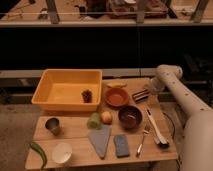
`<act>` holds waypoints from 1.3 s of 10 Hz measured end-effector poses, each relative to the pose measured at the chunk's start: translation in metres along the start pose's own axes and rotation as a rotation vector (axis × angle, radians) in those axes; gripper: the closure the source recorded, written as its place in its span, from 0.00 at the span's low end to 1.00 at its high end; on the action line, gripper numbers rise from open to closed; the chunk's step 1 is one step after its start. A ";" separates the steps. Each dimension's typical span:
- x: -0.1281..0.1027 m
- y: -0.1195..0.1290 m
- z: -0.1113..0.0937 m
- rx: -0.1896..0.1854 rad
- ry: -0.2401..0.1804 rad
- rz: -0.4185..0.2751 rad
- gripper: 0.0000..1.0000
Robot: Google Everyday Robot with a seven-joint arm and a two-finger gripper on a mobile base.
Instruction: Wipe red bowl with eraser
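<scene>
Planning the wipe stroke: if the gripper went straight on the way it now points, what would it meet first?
The gripper is at the eraser, pointing mostly down. Straight on, the next thing in line looks like the eraser itself, though depth is unclear.

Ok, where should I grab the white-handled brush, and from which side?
Probably mid-handle on the brush, from above: it lies flat on the table, its long thin handle clear of the fork. The pincer is farther back, at the eraser beside the red bowl.
</scene>
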 end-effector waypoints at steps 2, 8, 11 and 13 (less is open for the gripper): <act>0.000 0.002 0.006 0.000 0.004 -0.025 0.35; -0.003 -0.005 0.018 -0.054 0.010 -0.061 0.46; -0.004 -0.003 0.021 -0.077 -0.010 -0.075 0.76; -0.005 0.000 0.020 -0.090 -0.022 -0.085 0.86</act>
